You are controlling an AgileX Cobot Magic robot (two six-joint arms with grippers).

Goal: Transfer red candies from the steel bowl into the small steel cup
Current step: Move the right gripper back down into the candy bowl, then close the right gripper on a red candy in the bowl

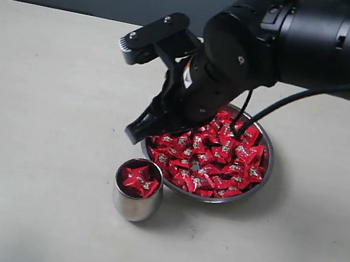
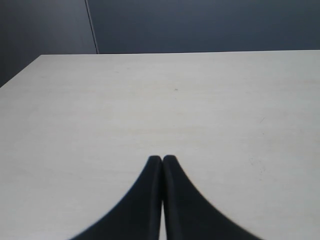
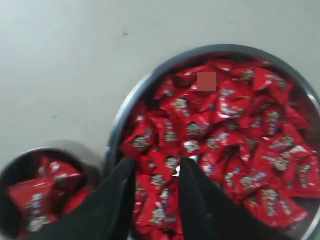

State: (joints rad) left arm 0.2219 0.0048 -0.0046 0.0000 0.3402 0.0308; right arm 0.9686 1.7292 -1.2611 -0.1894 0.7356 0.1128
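Two pincers: nothing held in either
right pincer (image 3: 155,167): partly open, well above the red candies (image 1: 213,161) near the steel bowl (image 1: 269,168) rim
left pincer (image 2: 162,159): closed tight, over the desk (image 2: 150,100)
small steel cup (image 1: 135,207): just beside the bowl, a few candies inside

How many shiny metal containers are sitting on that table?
2: the wide steel bowl heaped with red candies, and the small steel cup close beside it, with a few candies inside. None looks hidden.
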